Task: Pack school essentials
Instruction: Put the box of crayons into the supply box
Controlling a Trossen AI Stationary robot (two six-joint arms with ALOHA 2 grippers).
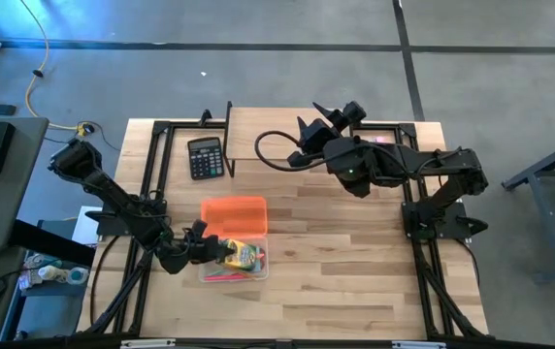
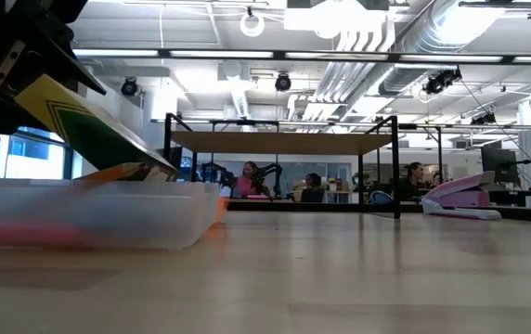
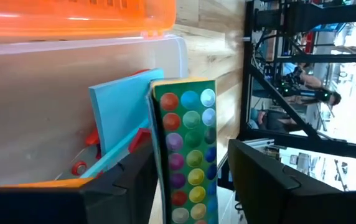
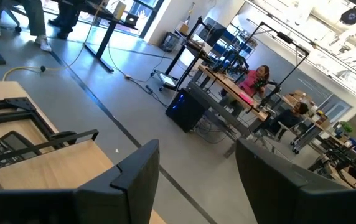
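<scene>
The yellow-green crayon box (image 1: 242,255), its face printed with coloured dots (image 3: 190,124), stands tilted over the clear container (image 1: 248,273) near the table's left near side. My left gripper (image 1: 212,244) is shut on it. Inside the container lie the light-blue notepad (image 3: 122,112), small red pieces (image 3: 78,167) and pink pencils (image 1: 224,276). In the low view the box (image 2: 80,121) slants down into the container (image 2: 108,218). My right gripper (image 1: 324,118) waits open, raised over the far edge, holding nothing (image 4: 196,149). My left gripper holds the crayon box near one end (image 3: 165,186), pinched across its thickness between the two fingers (image 3: 128,180). It comes from the table's left, slanting down. The box is tilted, its lower end down inside the clear container next to the blue notepad.
The orange lid (image 1: 234,213) lies just beyond the container. A black calculator (image 1: 205,157) sits at the far left of the table. A pink bar-shaped thing (image 2: 465,197) lies at the far right near the right arm. Bare wood spreads over the table's middle and near right.
</scene>
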